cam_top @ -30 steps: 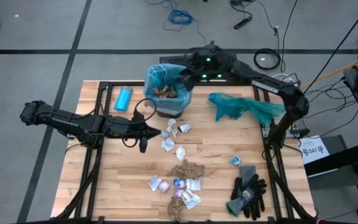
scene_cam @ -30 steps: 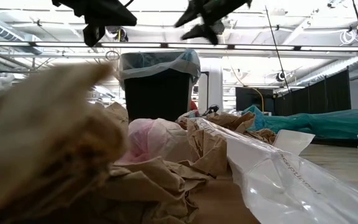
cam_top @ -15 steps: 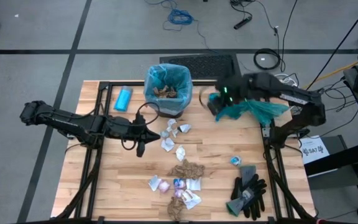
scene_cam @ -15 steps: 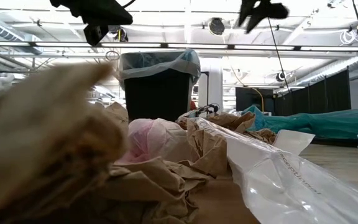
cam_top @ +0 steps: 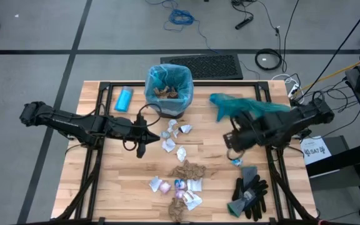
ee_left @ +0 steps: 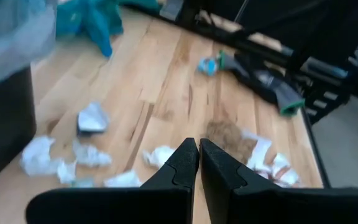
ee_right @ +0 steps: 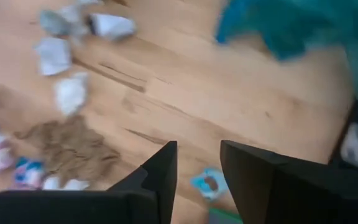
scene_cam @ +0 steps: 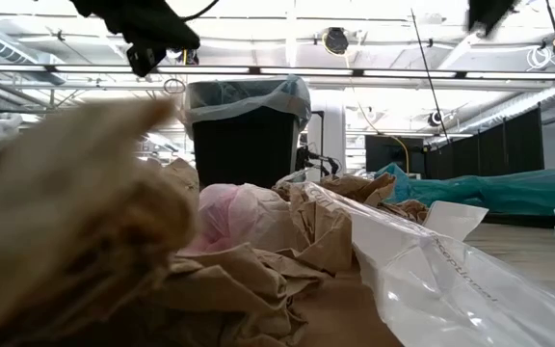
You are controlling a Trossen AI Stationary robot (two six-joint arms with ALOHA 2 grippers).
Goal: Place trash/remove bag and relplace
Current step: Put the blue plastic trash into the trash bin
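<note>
The black bin (cam_top: pixel 169 94), lined with the pale blue bag (cam_top: pixel 167 76), stands at the table's far middle with brown trash (cam_top: pixel 165 92) inside. More trash lies on the wood: white scraps (cam_top: pixel 174 139), a brown wad (cam_top: pixel 187 169) and colourful bits (cam_top: pixel 175 187). My left gripper (cam_top: pixel 144 136) hovers shut, left of the white scraps, with nothing in it (ee_left: pixel 194 149). My right gripper (cam_top: pixel 232 141) hangs open above bare wood at the right, pointing steeply down, empty (ee_right: pixel 197 158), over a small blue-wrapped scrap (ee_right: pixel 206 183).
A teal-green plastic bag (cam_top: pixel 250 107) lies at the far right. Black-and-grey gloves (cam_top: pixel 250 190) lie at the near right, and a light-blue bottle (cam_top: pixel 124 99) sits left of the bin. In the low view, crumpled brown paper (scene_cam: pixel 114 241) fills the foreground.
My right gripper has swung from above the bin toward the table's right edge, past the teal-green bag, then toward the near edge, tipping to point down. The left arm has shifted slightly, and all things on the table have kept still.
</note>
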